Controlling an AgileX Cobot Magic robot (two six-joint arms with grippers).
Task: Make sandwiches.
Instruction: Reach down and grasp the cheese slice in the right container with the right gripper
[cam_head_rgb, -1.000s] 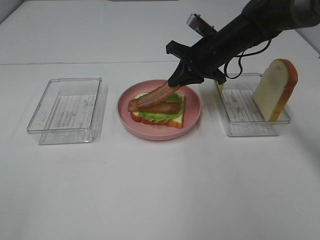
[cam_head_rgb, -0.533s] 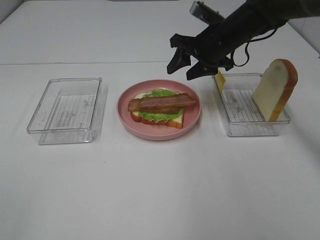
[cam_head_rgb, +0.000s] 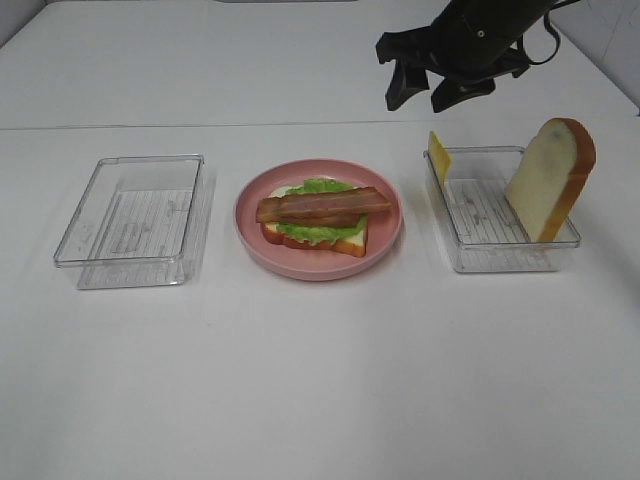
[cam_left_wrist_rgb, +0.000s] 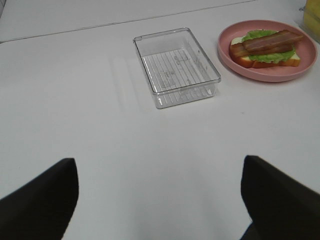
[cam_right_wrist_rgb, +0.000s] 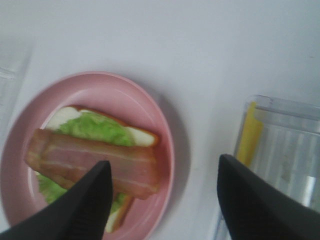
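Observation:
The sandwich (cam_head_rgb: 318, 217) lies open on the round pink plate (cam_head_rgb: 385, 235): a bread slice, green lettuce and brown bacon strips (cam_head_rgb: 322, 206) on top. It also shows in the left wrist view (cam_left_wrist_rgb: 266, 47) and the right wrist view (cam_right_wrist_rgb: 95, 162). A second bread slice (cam_head_rgb: 551, 178) leans upright in the right clear tray (cam_head_rgb: 500, 250), and a thin yellow cheese slice (cam_head_rgb: 438, 156) stands at that tray's left end. My right gripper (cam_head_rgb: 425, 92) is open and empty, high above the table behind the plate and tray. My left gripper (cam_left_wrist_rgb: 160, 200) is open and empty over bare table.
An empty clear tray (cam_head_rgb: 135, 220) stands left of the plate, also in the left wrist view (cam_left_wrist_rgb: 175, 67). The white table (cam_head_rgb: 320, 380) stretches in front of all three.
My right gripper let go of the bacon strip, which now lies flat on the lettuce. The gripper then rose and drew back to the right, away from the plate.

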